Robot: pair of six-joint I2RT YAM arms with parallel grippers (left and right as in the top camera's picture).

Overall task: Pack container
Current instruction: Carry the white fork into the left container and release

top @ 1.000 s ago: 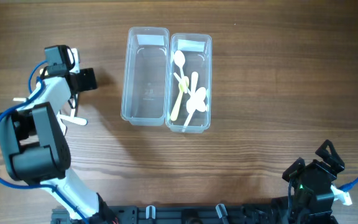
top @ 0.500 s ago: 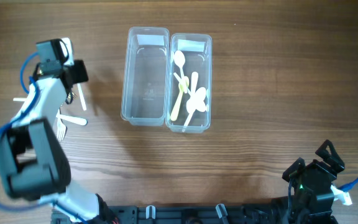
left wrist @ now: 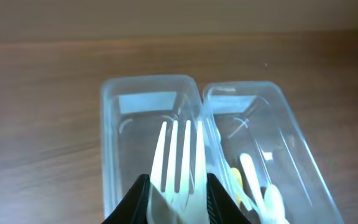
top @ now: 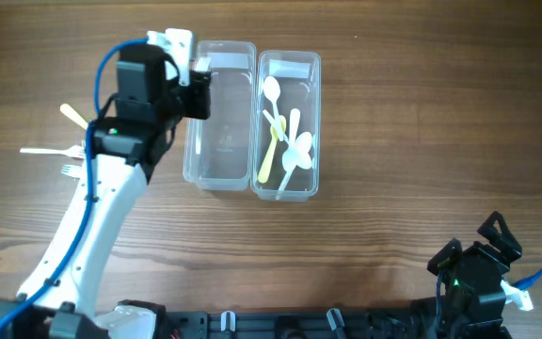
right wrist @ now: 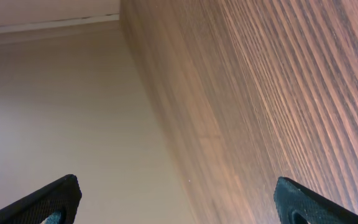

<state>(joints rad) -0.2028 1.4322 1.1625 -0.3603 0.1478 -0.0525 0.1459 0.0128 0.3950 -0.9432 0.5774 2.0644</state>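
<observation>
My left gripper (left wrist: 178, 188) is shut on a white plastic fork (left wrist: 179, 152), whose tines point out ahead between the black fingers. In the overhead view this gripper (top: 192, 83) hovers at the far left rim of the left clear container (top: 220, 141), which looks bare inside. The right clear container (top: 288, 179) holds several white and yellow spoons (top: 285, 137). Through the wrist camera, the left container (left wrist: 109, 149) lies under the fork and the right container (left wrist: 284, 124) sits beside it. My right gripper (right wrist: 176, 199) is open with nothing between its fingers, parked at the near right (top: 473, 273).
Loose cutlery lies on the table left of the containers: a yellowish piece (top: 73, 116), a white fork (top: 50, 151) and another small fork (top: 69, 170). The left arm's white link (top: 87, 226) stretches diagonally across the near left.
My left gripper shut on a fork at the cutlery pile, then swung right and away to the left container's rim. The right arm has not moved.
</observation>
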